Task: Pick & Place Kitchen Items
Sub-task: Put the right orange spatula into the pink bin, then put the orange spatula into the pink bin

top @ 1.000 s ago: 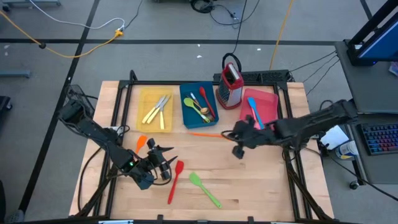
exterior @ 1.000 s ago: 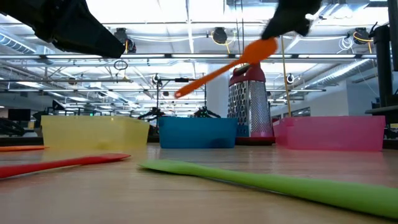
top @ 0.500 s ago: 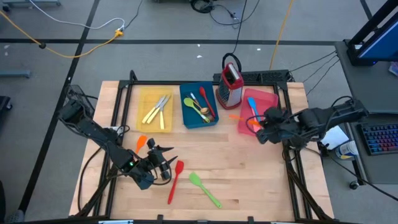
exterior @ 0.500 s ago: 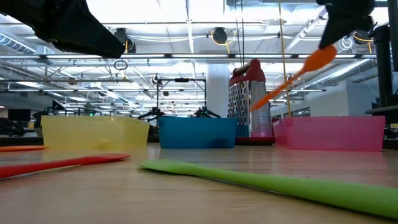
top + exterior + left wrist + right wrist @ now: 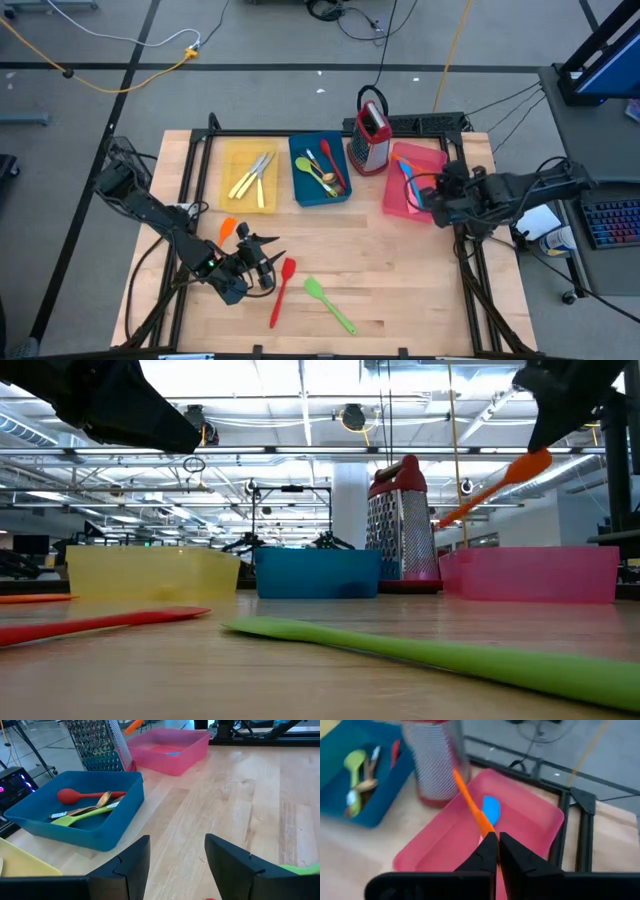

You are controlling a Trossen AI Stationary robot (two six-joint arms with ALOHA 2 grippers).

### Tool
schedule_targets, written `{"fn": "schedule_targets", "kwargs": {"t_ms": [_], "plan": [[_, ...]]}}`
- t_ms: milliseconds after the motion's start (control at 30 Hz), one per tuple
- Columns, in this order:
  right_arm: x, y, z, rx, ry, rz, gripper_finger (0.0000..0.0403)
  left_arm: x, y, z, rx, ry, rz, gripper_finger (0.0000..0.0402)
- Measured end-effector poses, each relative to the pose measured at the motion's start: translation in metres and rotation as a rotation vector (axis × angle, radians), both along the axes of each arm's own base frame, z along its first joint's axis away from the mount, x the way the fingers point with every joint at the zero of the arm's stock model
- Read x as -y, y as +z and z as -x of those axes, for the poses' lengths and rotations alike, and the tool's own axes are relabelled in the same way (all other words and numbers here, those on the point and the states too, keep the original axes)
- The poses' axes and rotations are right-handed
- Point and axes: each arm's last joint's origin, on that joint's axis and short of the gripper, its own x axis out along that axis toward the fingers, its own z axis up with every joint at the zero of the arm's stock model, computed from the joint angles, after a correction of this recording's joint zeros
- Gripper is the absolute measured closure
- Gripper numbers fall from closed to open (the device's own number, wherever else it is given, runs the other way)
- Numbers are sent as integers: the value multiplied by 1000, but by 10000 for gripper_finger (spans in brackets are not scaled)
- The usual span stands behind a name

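My right gripper (image 5: 493,836) hangs over the pink tray (image 5: 432,159), shut on an orange spatula (image 5: 490,485) whose thin handle slants toward the grater (image 5: 371,140). A blue utensil (image 5: 491,809) lies in the pink tray. My left gripper (image 5: 175,865) stands open low over the near left of the table, empty, beside a red spatula (image 5: 281,290). A green spatula (image 5: 330,303) and another orange one (image 5: 227,230) lie flat on the wood. The blue tray (image 5: 320,168) holds red, green and gold spoons; the yellow tray (image 5: 248,175) holds pale cutlery. My right gripper pinches the orange spatula's wider end (image 5: 486,827) between its two fingers, which slant down from the table's right side. The handle (image 5: 465,795) runs on beyond the fingertips, along their line. In the low view the spatula is lifted clear above the pink tray, tilted handle-down.
The three trays stand in a row along the far side, with the upright metal grater between the blue and pink ones. A black frame rail (image 5: 570,820) runs behind and beside the pink tray. Bare wood (image 5: 400,280) lies at the near right.
My right gripper has carried the orange spatula from the middle of the table toward the right edge and now hangs over the pink tray. It has turned on the way: the handle, which pointed to the table's left, now points toward the grater.
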Motion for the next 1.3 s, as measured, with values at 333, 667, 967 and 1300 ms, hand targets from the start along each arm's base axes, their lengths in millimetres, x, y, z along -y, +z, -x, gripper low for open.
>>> {"fn": "schedule_targets", "kwargs": {"t_ms": [333, 667, 967, 1300], "plan": [[18, -65, -11, -48, -192, -53, 401, 0, 0, 0, 1, 1, 1, 206], [30, -106, -19, -7, -236, -85, 397, 0, 0, 0, 1, 0, 1, 206], [31, -122, -28, -25, -74, -123, 380, 0, 0, 0, 1, 1, 2, 206], [32, -116, -45, 4, 110, -41, 326, 0, 0, 0, 17, 14, 31, 206]]}}
